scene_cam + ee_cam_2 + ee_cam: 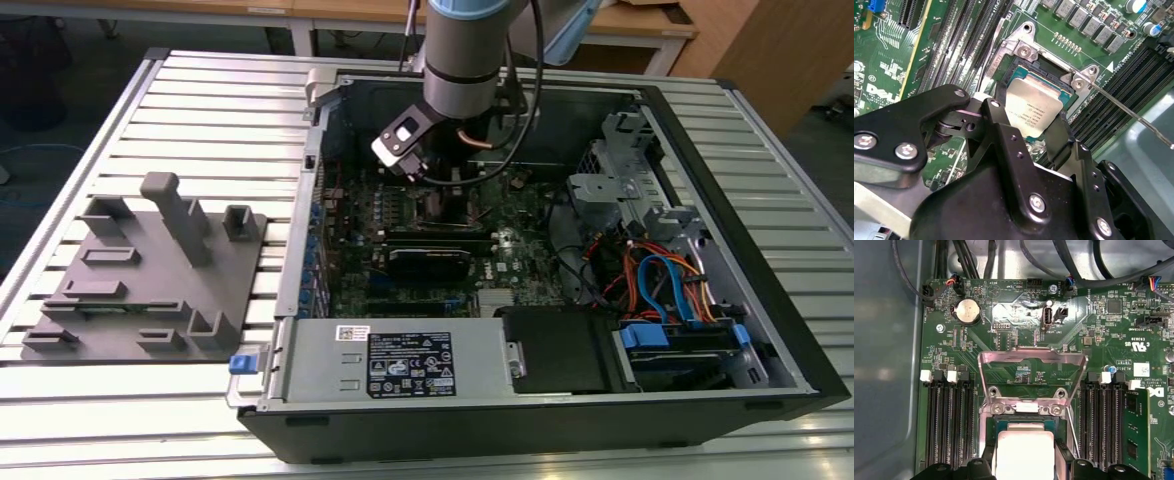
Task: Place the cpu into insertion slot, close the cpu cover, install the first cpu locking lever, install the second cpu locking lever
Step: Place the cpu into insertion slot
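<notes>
A slatted metal table (120,130) carries an open computer case (561,415), and the arm reaches down into it over the green board (884,75). The gripper (1029,127) has its 2 fingers (999,125) closed on opposite edges of the cpu (1031,105). The chip sits between them right at the slot (1051,67). I cannot tell whether it is fully seated or just above the recess. Beyond the fingertips the cover (1031,356) stands swung up, clear of the chip. 1 lever (1134,116) angles away off one side of the hand. To do this step well, I judge the chip should go down flat and square to the rim, corners matched, with no sideways drag across the contacts. The fingers should let go only once it rests level.
</notes>
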Robot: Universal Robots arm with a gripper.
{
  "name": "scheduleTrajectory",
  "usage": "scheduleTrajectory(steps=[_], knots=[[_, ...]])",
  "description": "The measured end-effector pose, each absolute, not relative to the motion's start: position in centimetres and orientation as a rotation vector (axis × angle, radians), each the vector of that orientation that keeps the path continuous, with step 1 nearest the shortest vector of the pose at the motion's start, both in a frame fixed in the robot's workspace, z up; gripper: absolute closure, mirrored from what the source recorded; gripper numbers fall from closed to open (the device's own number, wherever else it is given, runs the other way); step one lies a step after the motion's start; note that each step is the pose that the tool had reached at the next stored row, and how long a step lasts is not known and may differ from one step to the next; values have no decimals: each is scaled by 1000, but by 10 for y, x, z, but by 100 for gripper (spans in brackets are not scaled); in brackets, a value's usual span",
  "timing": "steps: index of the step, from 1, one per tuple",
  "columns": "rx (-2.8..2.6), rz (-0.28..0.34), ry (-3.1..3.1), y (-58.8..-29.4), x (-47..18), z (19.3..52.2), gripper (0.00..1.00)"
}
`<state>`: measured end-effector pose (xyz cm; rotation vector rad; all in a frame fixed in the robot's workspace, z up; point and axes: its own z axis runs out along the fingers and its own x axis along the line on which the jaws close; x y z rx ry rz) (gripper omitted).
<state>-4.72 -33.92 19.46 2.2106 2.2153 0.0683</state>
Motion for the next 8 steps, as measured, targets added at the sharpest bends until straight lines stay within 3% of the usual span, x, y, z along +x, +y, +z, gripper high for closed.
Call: scheduleTrajectory(steps=[8], knots=[[2212, 66, 2213, -339, -47, 191, 46]])
